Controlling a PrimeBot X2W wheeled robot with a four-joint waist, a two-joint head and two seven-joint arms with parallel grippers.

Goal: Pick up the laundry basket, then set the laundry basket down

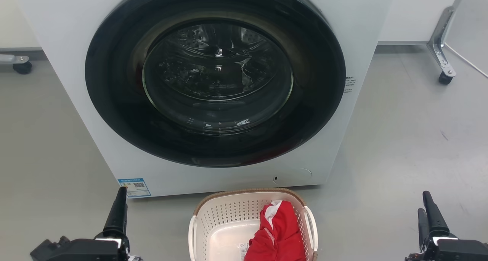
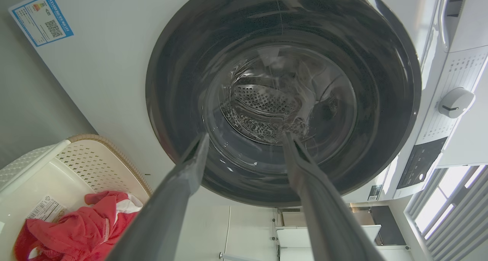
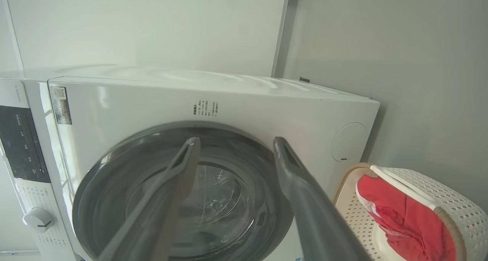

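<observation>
Left claw (image 1: 121,194) status: open, nothing held; in the left wrist view its two fingers (image 2: 183,184) stand wide apart. Right claw (image 1: 423,203) status: open, nothing held; its fingers (image 3: 301,200) are likewise spread in the right wrist view

Location of the work: the laundry basket (image 1: 228,211) stands on the floor (image 1: 400,139), just in front of the washing machine (image 1: 76,43) and between the two claws. Each claw is well apart from it. A red garment (image 1: 278,230) lies inside, heaped toward the robot's right side

Step in hand, as judged: the approach. The basket is not yet lifted

Procedure for a sound pick-up:
1. Bring both claws inward together, the left claw to the left handle (image 1: 191,234) and the right claw to the right handle (image 1: 313,230)
2. Keep each claw open until one finger is under or behind its handle bar. Closing early would likely pinch the perforated wall
3. Close both claws before any lift. A single-sided grip would probably tip the basket
4. Raise both sides level and at the same rate. The garment sits off-centre, so expect a slightly heavier right side
5. Keep the basket off the machine's front panel during the lift, then lower it flat to the floor and only then release
</observation>
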